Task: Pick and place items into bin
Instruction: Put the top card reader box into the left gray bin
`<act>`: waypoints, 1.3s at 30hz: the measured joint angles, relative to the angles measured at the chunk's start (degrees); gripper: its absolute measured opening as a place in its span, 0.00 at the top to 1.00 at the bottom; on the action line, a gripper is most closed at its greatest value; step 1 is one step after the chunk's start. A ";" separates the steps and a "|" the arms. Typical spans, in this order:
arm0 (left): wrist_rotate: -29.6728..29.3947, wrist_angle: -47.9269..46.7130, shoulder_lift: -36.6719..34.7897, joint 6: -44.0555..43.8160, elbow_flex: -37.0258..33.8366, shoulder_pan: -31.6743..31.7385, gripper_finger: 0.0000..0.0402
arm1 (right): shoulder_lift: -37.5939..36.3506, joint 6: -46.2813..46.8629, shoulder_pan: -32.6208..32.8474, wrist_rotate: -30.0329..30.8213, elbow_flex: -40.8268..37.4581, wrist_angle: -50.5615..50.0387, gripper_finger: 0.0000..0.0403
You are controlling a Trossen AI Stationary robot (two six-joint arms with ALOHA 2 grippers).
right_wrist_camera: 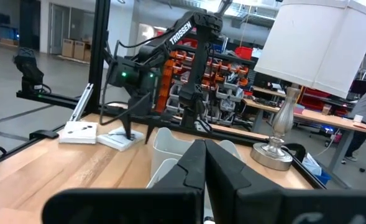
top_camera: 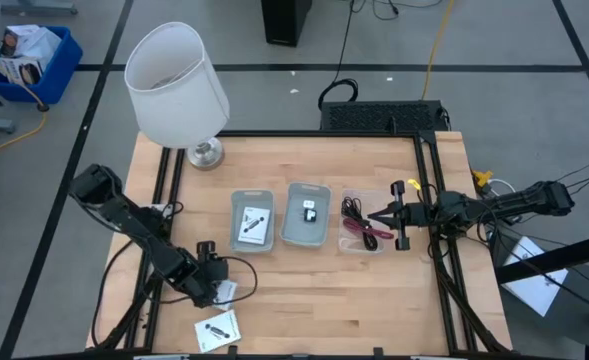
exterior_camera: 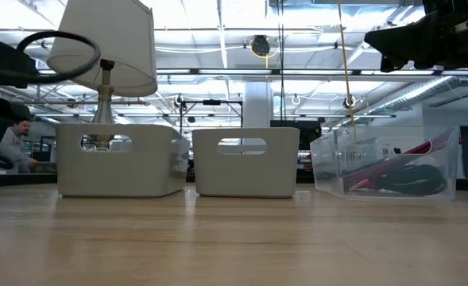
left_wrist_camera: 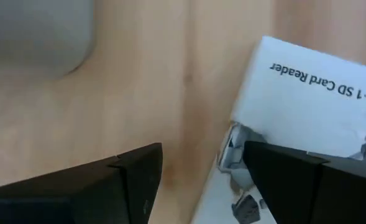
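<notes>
White packet (top_camera: pixel 224 291) labelled as an SD card reader lies flat on the wood table (top_camera: pixel 304 310), right under the left gripper (top_camera: pixel 217 283). In the left wrist view we see that gripper's dark fingers (left_wrist_camera: pixel 127 180) spread apart, one over bare wood and one over the packet's (left_wrist_camera: pixel 319 93) edge, nothing clamped. A second white packet (top_camera: pixel 217 330) sits just past the gripper toward the table's front edge. A third packet (top_camera: pixel 253 226) already lies in the left grey bin (top_camera: pixel 236 205), well away from the left gripper toward the table's middle. Beside it, the right grey bin (top_camera: pixel 290 226) holds a small black and white cube (top_camera: pixel 311 211).

We see the right gripper (top_camera: pixel 379 217) hovering over the clear tray (top_camera: pixel 346 243) with the red-and-black cable bundle (top_camera: pixel 364 230) well below its tips. Its fingers (right_wrist_camera: pixel 201 163) are pressed together, nothing between them. A white lamp (top_camera: pixel 178 85) stands at the back left corner, far from both grippers.
</notes>
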 joint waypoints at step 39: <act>-32.60 -16.08 -16.64 -23.03 18.00 13.36 0.99 | 0.00 -1.73 0.02 -0.26 0.02 2.12 1.00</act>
